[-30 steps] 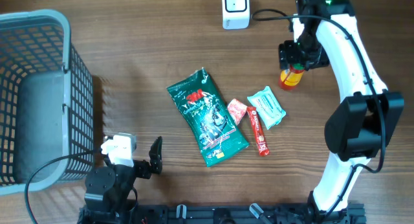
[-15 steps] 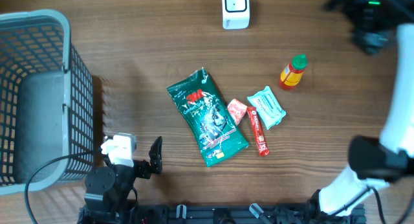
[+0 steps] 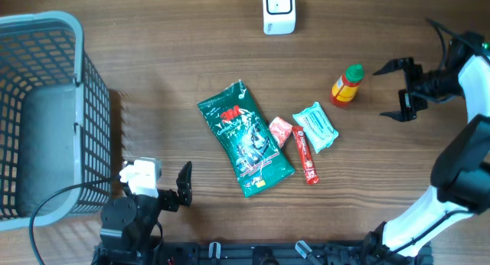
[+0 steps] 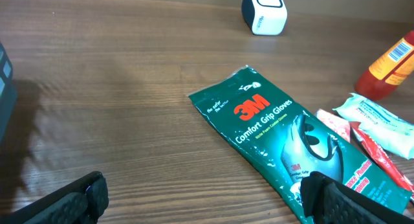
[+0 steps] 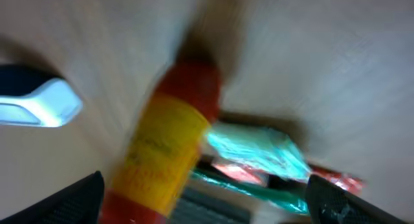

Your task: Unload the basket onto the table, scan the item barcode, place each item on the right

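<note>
Your right tool point(image 3: 385, 92): jaws wide, empty | small red-and-yellow plastic bottle with green cap point(image 3: 346, 85): stands on brown wooden bench point(image 3: 168, 58), just beside that tool, not touching | your left tool point(image 4: 207, 208): jaws wide, empty

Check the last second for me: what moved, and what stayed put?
The right gripper left its spot down on the red-and-yellow bottle, swung off to the far right, and now hangs open on the bottle's right, clear of it. The bottle stands where it was. The green glove pack, small packets, scanner, basket and left gripper have not moved.
</note>
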`<action>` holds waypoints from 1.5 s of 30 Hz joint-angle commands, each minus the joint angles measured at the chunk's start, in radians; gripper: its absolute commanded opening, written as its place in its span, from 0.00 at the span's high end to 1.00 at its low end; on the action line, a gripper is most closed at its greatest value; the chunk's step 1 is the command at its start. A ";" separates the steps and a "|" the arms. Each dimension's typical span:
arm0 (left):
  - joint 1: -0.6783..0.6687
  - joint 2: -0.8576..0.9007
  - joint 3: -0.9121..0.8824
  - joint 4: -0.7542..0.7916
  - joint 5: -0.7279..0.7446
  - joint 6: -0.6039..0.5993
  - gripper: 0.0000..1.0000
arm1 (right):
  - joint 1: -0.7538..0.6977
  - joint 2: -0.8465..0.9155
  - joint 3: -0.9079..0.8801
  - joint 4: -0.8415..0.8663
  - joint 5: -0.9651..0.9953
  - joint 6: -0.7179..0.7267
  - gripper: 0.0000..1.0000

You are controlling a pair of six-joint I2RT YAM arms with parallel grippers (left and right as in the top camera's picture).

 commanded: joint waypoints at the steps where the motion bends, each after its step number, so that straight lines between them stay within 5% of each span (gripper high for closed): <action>1: -0.002 -0.006 -0.001 0.006 0.015 0.019 0.00 | 0.000 0.117 -0.023 0.121 -0.286 0.039 0.00; 11: -0.002 -0.006 -0.001 0.006 0.015 0.019 0.00 | 0.053 0.245 -0.023 0.209 -0.456 0.037 0.01; 25: -0.002 -0.006 -0.001 0.006 0.015 0.019 0.00 | 0.174 0.248 -0.024 0.330 -0.362 0.151 0.00; 31: -0.002 -0.006 -0.001 0.006 0.015 0.019 0.00 | 0.175 0.248 -0.027 0.327 -0.224 0.099 0.21; 36: -0.002 -0.006 -0.001 0.006 0.015 0.019 0.00 | 0.176 0.248 -0.027 0.391 -0.122 -0.043 0.51; 45: -0.002 -0.006 -0.001 0.006 0.015 0.019 0.00 | 0.176 0.248 -0.027 0.369 -0.248 -0.258 0.69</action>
